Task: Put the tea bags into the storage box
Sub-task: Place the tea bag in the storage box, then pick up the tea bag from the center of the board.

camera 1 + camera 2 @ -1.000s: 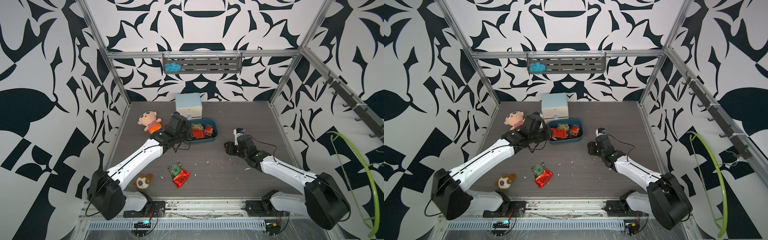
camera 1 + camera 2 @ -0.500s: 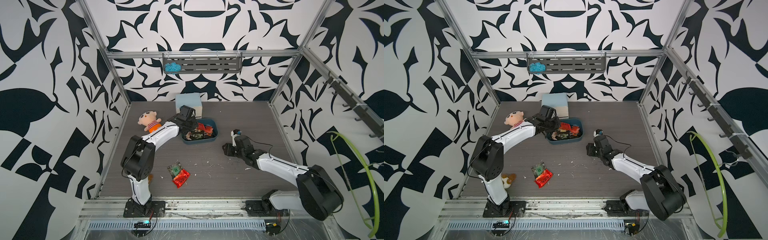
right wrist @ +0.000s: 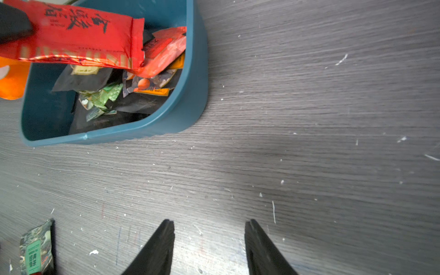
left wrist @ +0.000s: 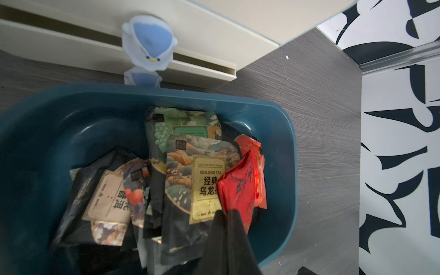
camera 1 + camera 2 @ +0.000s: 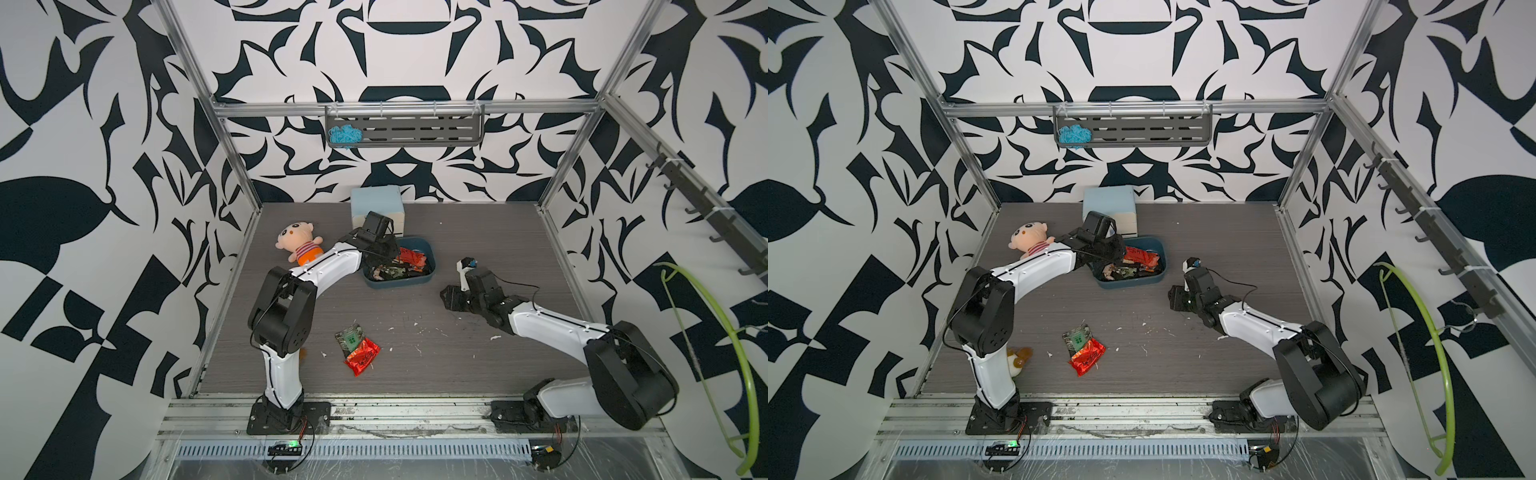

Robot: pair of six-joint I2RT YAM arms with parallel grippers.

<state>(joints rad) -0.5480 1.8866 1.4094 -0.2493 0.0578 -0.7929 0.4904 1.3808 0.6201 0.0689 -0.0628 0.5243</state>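
The storage box point(image 5: 399, 283) point(image 5: 1129, 282) is a shallow teal tray behind the middle of the table, holding several tea bags point(image 4: 207, 181) point(image 3: 142, 88). My left gripper point(image 5: 394, 259) point(image 5: 1121, 259) point(image 4: 227, 213) hangs over the inside of the box, shut on a corner of a red foil tea bag point(image 4: 238, 188) point(image 3: 78, 35). Two more tea bags lie together on the table toward the front: a dark one with a green label point(image 5: 350, 336) point(image 5: 1077, 336) point(image 3: 35, 250) and a red one point(image 5: 362, 356) point(image 5: 1087, 355). My right gripper point(image 5: 448, 296) point(image 5: 1177, 297) point(image 3: 209, 223) is open and holds nothing, low over bare table to the right of the box.
A pale blue drawer cabinet point(image 5: 376, 203) with a penguin knob point(image 4: 148, 45) stands right behind the box. A plush doll point(image 5: 299, 243) lies to the left of it. A small plush toy point(image 5: 1017, 359) sits by the left arm's base. White crumbs dot the table.
My left arm has folded in, and its gripper has gone from the box's left rim to over the inside with the red tea bag. The right gripper has shifted slightly left.
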